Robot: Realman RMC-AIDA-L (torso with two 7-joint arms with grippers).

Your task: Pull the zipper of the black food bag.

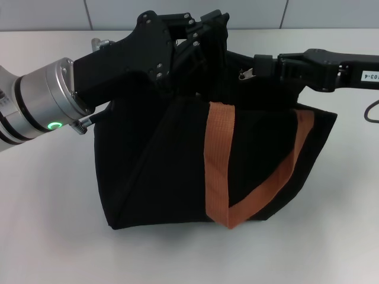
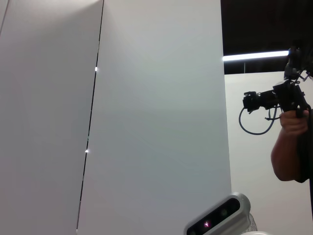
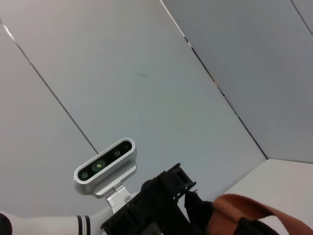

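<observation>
Head view: bag [image 1: 177,171] standing upright on white table [image 1: 53,236], boxy and black, one orange strap [image 1: 219,171] looped down near face. Left gripper [image 1: 198,35] reaching in from left, set at bag's top rear edge and apparently gripping fabric there, though fingers merge with black cloth; whether spread or pressed together cannot be told. Right gripper [image 1: 266,64] coming in level from right along top edge, tip just beside small silver zipper [image 1: 246,73], which sits between both grippers, near middle of top edge. Contact with tab not clear; right fingers are closed.

Right wrist view: only wall panels, a far corner of table, left arm's wrist camera [image 3: 105,166], a black clump of gripper and cloth, and a bit of orange strap at frame edge. Left wrist view: wall, and a person in the background holding a black device; nothing of bag.

Judged from sagging folds and creased side: soft, light fabric, likely to slump, bunch or slide across smooth table if pulled without an anchor. Best hold: pinch flat metal tab itself, small and probably slippery, so a firm, centred pinch needed; opposite gripper clamping fabric near track end to keep track taut and straight.
</observation>
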